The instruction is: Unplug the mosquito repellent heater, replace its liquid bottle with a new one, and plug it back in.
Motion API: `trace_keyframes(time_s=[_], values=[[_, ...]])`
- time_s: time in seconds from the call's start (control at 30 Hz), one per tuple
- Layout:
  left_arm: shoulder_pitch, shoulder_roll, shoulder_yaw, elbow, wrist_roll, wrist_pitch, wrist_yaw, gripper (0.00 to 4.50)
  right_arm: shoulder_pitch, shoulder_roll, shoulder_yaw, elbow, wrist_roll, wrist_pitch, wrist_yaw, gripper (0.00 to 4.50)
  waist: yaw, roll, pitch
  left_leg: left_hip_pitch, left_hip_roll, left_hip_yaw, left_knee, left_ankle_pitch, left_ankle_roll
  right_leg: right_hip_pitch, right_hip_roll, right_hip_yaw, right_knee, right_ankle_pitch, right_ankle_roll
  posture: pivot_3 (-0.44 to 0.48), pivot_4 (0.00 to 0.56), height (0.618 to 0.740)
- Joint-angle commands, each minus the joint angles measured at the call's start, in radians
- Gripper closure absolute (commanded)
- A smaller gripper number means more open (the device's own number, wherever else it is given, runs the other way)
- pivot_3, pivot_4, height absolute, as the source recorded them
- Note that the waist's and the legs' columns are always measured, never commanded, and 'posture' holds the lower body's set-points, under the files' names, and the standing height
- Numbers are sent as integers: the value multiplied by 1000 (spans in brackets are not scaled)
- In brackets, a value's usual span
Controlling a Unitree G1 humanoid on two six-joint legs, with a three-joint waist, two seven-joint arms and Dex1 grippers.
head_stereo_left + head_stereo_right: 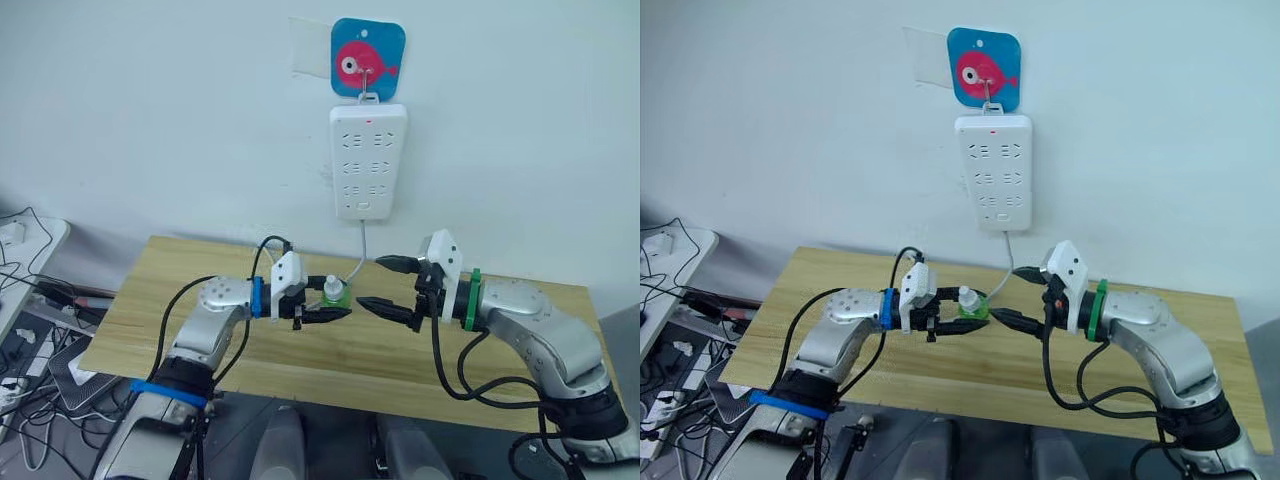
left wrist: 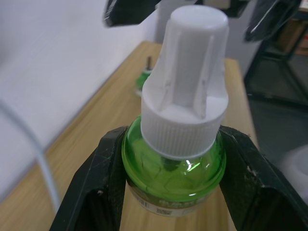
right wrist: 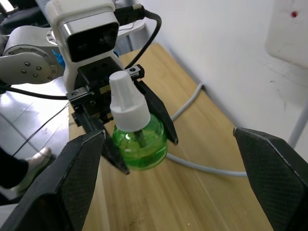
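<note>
The left gripper (image 3: pixel 139 134) pinches the new one (image 3: pixel 137 137), the green bottle with the white cap, its two black fingers (image 2: pixel 98 187) pressed against opposite sides of the round green body. The bottle is held upright above the table (image 1: pixel 330 350), its long axis vertical and the white cap pointing straight up; in the right wrist view its base is clear of the wood. It is held near the middle of the table, towards the wall side, just in front of a grey cable (image 3: pixel 192 103) that runs across the wood.

The right gripper (image 1: pixel 395 288) faces the bottle from the other side, near it but apart from it, with its fingers spread wide and nothing between them. The two grippers point towards each other across the middle of the table.

In the left wrist view, a second green bottle (image 2: pixel 144 79) with a thin dark stem on top stands further along the table by the wall; it is blurred, but it seems upright.

On the wall above the table hangs a white power strip (image 1: pixel 367 160), long axis vertical, under a blue hook plate with a pink fish (image 1: pixel 367 58). The cable drops from the strip to the table.
</note>
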Motion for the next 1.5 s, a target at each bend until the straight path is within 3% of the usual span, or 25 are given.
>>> trace_keyframes(time_s=[0.03,0.27,0.57,0.67,0.83,0.93,0.97,1.07,1.23,1.33,1.5], values=[[-50,2,-19,8,-17,10,-82,2244,25,26,-27,-76,23,6,-51,0,-8,0,0,0,0,0,0,0,0,0,0,0,0,0,0,-5,180,740],[-150,-36,-30,115,20,-31,-132,2244,42,91,7,-91,2,1,-117,0,-23,0,-1,0,0,0,0,0,-1,0,0,0,0,0,0,-39,169,740],[-187,-64,-26,165,37,-47,-158,2244,28,118,58,-56,-38,-27,-133,0,-39,0,-1,0,0,0,0,1,-2,0,0,0,1,0,0,-30,162,740],[-186,-63,-24,162,38,-47,-162,2244,25,128,60,-44,-44,-38,-129,512,-38,0,-1,0,0,0,1,1,-2,0,0,0,1,0,0,-27,162,740],[-187,-60,-22,159,40,-45,-161,2244,22,123,71,-35,-42,-51,-108,2354,-38,0,-1,0,0,0,1,1,-2,0,0,0,2,0,0,-11,160,740],[-184,-58,-24,155,43,-51,-165,2244,16,117,74,-28,-41,-58,-87,3266,-37,0,-1,0,0,0,1,2,-4,0,0,0,2,0,0,-1,159,740],[-183,-58,-24,153,41,-52,-170,2244,8,110,77,-22,-39,-63,-69,3348,-37,0,-1,0,0,0,1,2,-4,0,0,0,2,0,0,-1,159,740],[-181,-60,-24,147,30,-48,-187,2244,-39,71,95,11,-25,-81,30,3350,-37,0,-1,0,-1,0,2,3,-5,0,-1,0,3,0,0,11,160,740],[-179,-64,-35,149,25,-60,-243,2244,-175,-35,161,165,-13,-193,380,3382,-36,0,-1,1,-1,0,2,3,-5,0,-1,-1,5,0,0,31,156,740],[-164,-51,-55,121,26,-69,-295,2244,-309,-48,226,349,-47,-304,622,3382,-37,0,-2,2,-1,-1,2,3,-4,0,-1,-1,7,0,0,65,158,740],[-161,-41,-62,93,18,-51,-311,2244,-449,0,241,571,-96,-404,748,3382,-33,0,-2,3,0,-2,3,4,-5,-1,0,-2,12,0,-1,85,159,740]])
